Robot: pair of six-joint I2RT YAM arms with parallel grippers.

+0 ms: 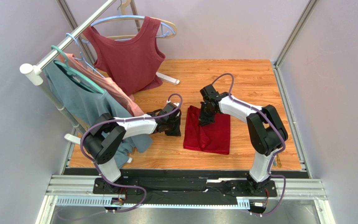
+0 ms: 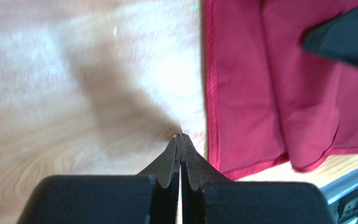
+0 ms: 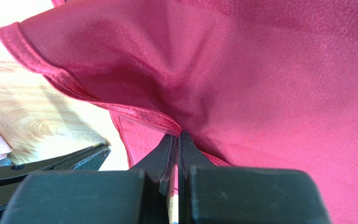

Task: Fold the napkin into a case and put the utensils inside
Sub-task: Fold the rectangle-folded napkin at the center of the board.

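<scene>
Crimson cloth is caught in your right gripper (image 3: 178, 136): the jaws are pinched almost flat together on a hemmed fold of the napkin (image 3: 269, 74), and the fabric puckers toward the tips. From above, that gripper (image 1: 205, 120) stands over the napkin's far left part, and the cloth is raised a little there.

The napkin (image 1: 209, 133) lies on the wood table (image 1: 255, 84), right of centre, between the two arms. It is partly folded, one layer lapping over another, and its left hem runs straight from near to far.

Your left gripper (image 2: 181, 136) is pressed fully closed with nothing clearly held. Its tips are down at the table, just left of the napkin's left hem (image 2: 210, 93) and not touching the cloth. A tiny pale glint sits at the tips; you cannot tell what it is. In the top view this gripper (image 1: 177, 132) sits near the napkin's near left corner, close to the right gripper but apart from it.

Off to the far left stands a rack (image 1: 69, 39) with hangers. A maroon top (image 1: 129, 58) hangs over the table's far edge, well clear of the napkin. A grey-blue shirt (image 1: 76, 98) and a pink garment (image 1: 115, 91) hang beside the left arm, and the shirt's hem drapes close against it.
</scene>
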